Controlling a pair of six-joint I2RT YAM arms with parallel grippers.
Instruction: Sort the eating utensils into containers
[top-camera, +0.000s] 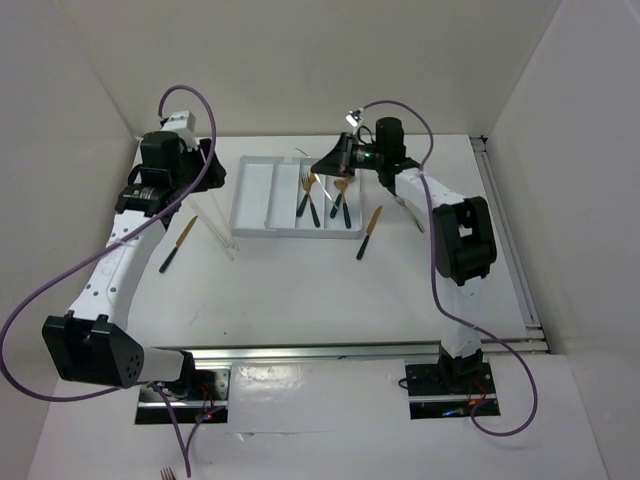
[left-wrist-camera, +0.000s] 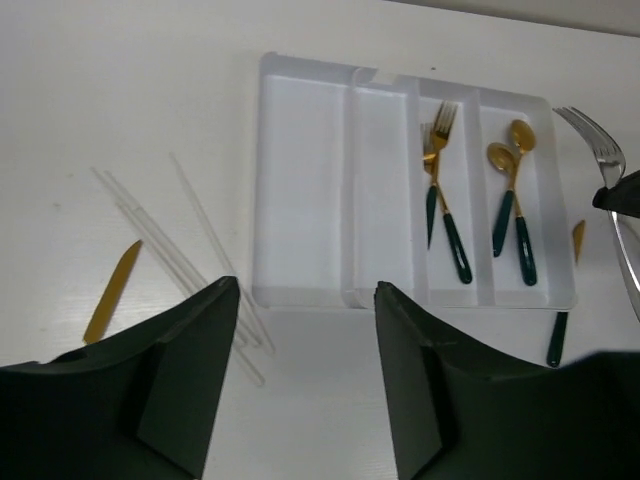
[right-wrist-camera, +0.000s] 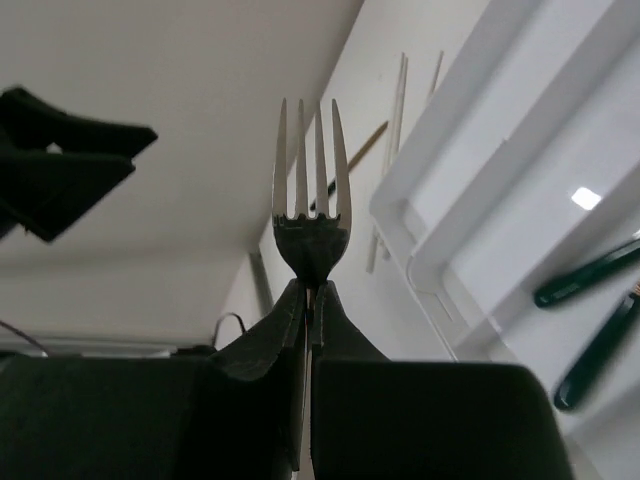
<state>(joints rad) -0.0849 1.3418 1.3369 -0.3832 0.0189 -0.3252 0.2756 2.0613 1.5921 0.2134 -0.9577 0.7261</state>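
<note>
The right gripper (right-wrist-camera: 310, 295) is clamped tight on the silver fork (right-wrist-camera: 312, 190) at its neck, tines up, lifted over the right end of the tray (top-camera: 262, 195). The left gripper (left-wrist-camera: 305, 320) holds nothing, its jaws fairly wide, above the table (top-camera: 300, 290) left of the tray. Two gold forks (left-wrist-camera: 440, 180) lie in the third compartment from the left and two spoons (left-wrist-camera: 510, 190) in the fourth. The left knife (top-camera: 178, 243) lies just left of the clear sticks (top-camera: 220, 235), and the right knife (top-camera: 369, 232) lies just off the tray's near right corner. Broad table runs back to the bases.
</note>
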